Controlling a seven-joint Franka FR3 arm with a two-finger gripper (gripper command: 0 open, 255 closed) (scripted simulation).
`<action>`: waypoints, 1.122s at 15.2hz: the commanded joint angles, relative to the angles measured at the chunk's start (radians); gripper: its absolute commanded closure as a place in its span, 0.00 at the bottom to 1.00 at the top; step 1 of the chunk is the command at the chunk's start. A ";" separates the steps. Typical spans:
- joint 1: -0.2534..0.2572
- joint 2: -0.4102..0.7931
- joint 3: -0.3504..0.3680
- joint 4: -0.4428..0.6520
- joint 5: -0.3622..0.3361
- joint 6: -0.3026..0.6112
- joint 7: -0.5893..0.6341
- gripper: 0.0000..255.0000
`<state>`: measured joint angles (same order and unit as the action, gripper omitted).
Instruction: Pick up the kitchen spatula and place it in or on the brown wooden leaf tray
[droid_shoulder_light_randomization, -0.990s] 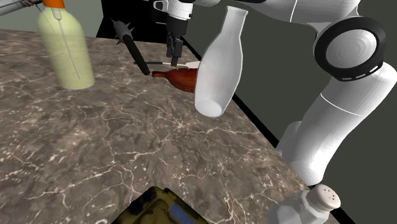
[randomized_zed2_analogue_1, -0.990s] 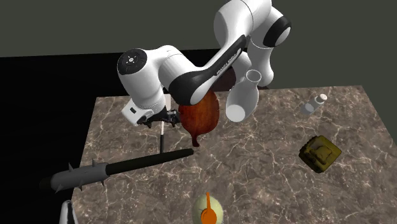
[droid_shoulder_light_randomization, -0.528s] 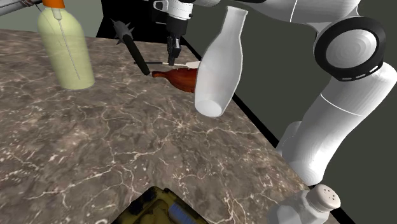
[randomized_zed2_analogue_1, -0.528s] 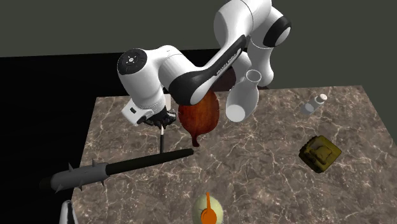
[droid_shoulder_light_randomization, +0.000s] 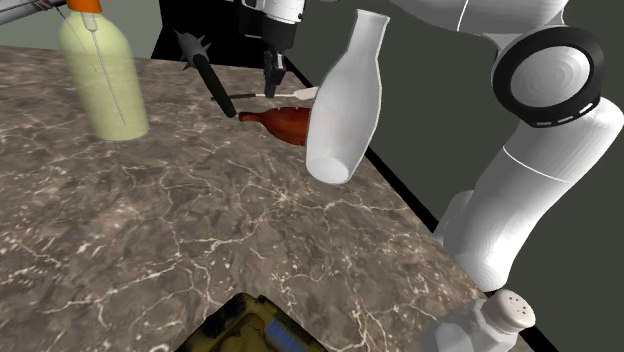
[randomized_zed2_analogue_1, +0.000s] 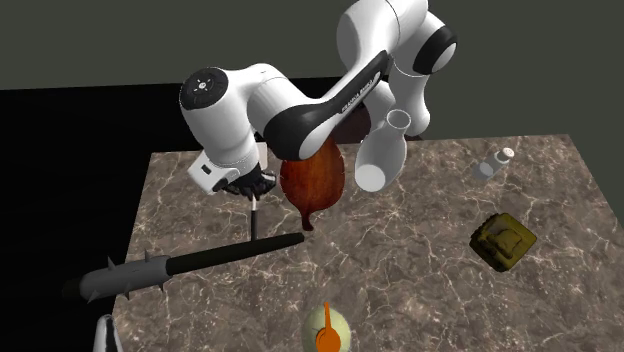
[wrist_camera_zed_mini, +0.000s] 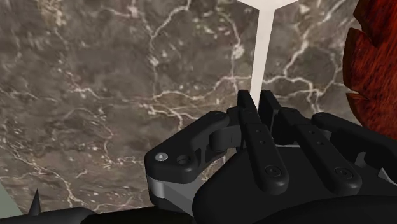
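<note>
Both jaws of the all-black two-finger gripper (wrist_camera_zed_mini: 256, 100) are drawn close together and pinch the thin handle of the slim white kitchen spatula (wrist_camera_zed_mini: 263, 51), with only the handle's width keeping them apart. In the wrist view the handle runs straight out from between the fingertips over the brown, white-veined marble bench (wrist_camera_zed_mini: 114, 76). The red-brown, wood-grained leaf-shaped tray (wrist_camera_zed_mini: 376, 57) lies just beside the handle, not touching it.

In the shoulder view the gripper (droid_shoulder_light_randomization: 272, 78) hangs at the upper middle of the frame. The spatula (droid_shoulder_light_randomization: 302, 93) lies crosswise under it with its pale blade toward the right, just above the tray (droid_shoulder_light_randomization: 283, 122). A white narrow-necked vase (droid_shoulder_light_randomization: 345, 100) overlaps the tray's right end. A black spiked mace (droid_shoulder_light_randomization: 207, 72) lies just left of the gripper, and a pale green bottle with an orange cap (droid_shoulder_light_randomization: 102, 85) stands at the upper left.

In the second exterior view the gripper (randomized_zed2_analogue_1: 250, 186) sits left of centre. The spatula (randomized_zed2_analogue_1: 255, 215) points down from it toward the mace (randomized_zed2_analogue_1: 190, 265), and the tray (randomized_zed2_analogue_1: 315, 180) is just to its right. Whether the spatula's lower end touches the bench cannot be told.
</note>
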<state>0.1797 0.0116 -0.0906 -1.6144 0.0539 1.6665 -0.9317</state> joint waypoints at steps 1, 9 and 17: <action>0.000 0.008 0.000 0.039 0.001 -0.031 0.001 1.00; -0.002 0.046 -0.002 0.196 0.004 -0.151 0.004 1.00; 0.001 0.046 0.001 0.289 0.004 -0.243 0.016 1.00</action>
<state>0.1766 0.0784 -0.0927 -1.3053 0.0607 1.4235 -0.9220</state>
